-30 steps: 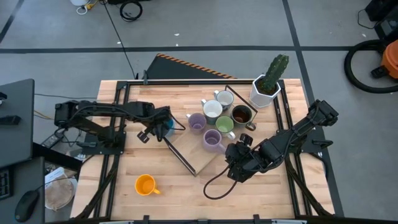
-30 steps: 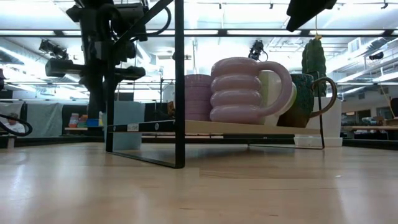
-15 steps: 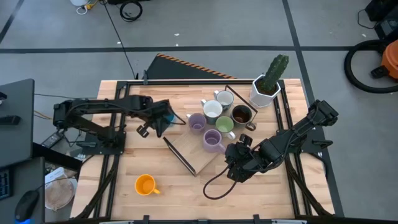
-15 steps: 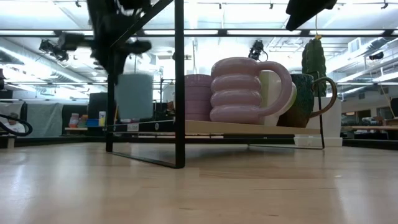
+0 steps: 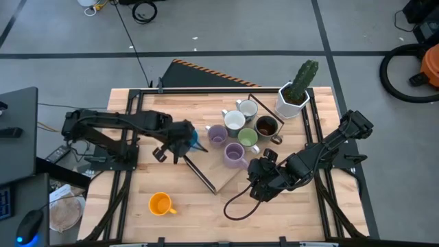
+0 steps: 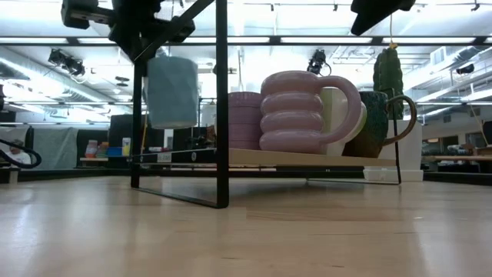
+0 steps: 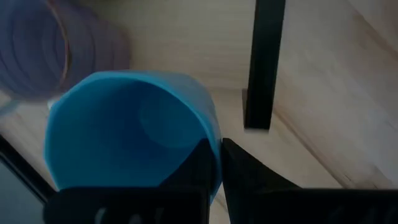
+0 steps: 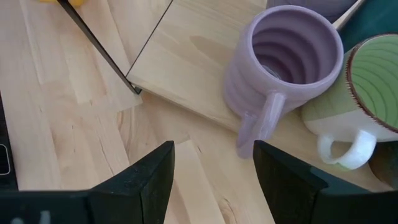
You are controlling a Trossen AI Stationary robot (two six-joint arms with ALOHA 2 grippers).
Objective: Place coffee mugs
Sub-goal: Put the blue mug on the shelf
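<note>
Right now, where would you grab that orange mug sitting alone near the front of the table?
The orange mug stands upright, mouth up, handle pointing toward the right side. Probably come straight down and pinch the rim wall opposite the handle; nothing crowds it.

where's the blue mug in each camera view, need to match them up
High view: the blue mug is left of centre, at the tip of the left gripper, beside the black frame.
Low view: upper left, hanging clear of the table.
Left wrist view: fills the lower left, its rim pinched by the fingers.
Right wrist view: not in it.
Shared landmark: the ribbed lilac mug, also in the low view and right wrist view.
</note>
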